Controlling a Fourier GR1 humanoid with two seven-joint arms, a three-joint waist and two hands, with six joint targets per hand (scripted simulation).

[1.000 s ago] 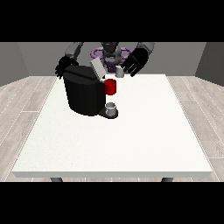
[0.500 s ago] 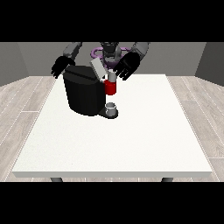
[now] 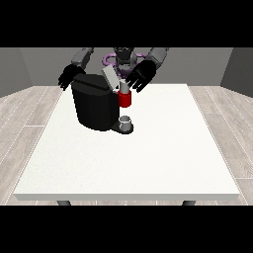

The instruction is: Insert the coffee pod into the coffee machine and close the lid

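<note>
Coffee pod visible above the red part. Black coffee machine [image 3: 95, 106] on white table [image 3: 148, 148], grey lid [image 3: 109, 76] raised, red front [image 3: 125, 99]. Both hands [image 3: 141, 75] [image 3: 69, 76] open, empty.

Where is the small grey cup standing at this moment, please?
In the front view the small grey cup stands on the machine's base, at the front right of the black coffee machine, directly below its red part, left of the table's centre.

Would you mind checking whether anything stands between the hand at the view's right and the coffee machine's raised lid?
A small grey coffee pod does; the robot hand at the view's right hangs just beside the raised lid, above the red part.
</note>
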